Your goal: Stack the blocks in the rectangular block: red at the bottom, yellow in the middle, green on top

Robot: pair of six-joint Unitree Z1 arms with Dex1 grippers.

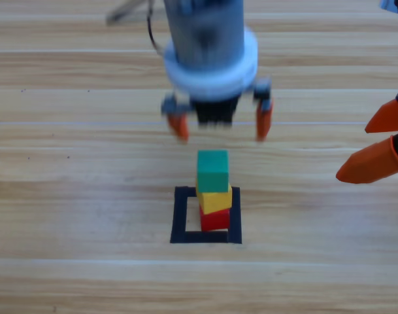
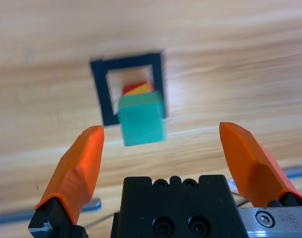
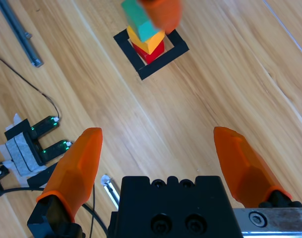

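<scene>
A stack of three cubes stands inside the black tape rectangle [image 1: 180, 216]: red [image 1: 215, 219] at the bottom, yellow [image 1: 215, 198] in the middle, green [image 1: 213, 171] on top. My left gripper [image 1: 221, 125] hangs open just behind and above the stack, with nothing between its jaws. In the left wrist view the green cube [image 2: 142, 120] lies ahead between the spread jaws, with slivers of yellow [image 2: 140, 89] and red [image 2: 133, 85] behind it. My right gripper [image 1: 380, 145] waits open at the right edge; its wrist view shows the stack [image 3: 145, 29] far off.
In the right wrist view a small black sensor on white tape [image 3: 29, 146] with cables lies at the left, and a metal rod [image 3: 17, 32] runs along the upper left.
</scene>
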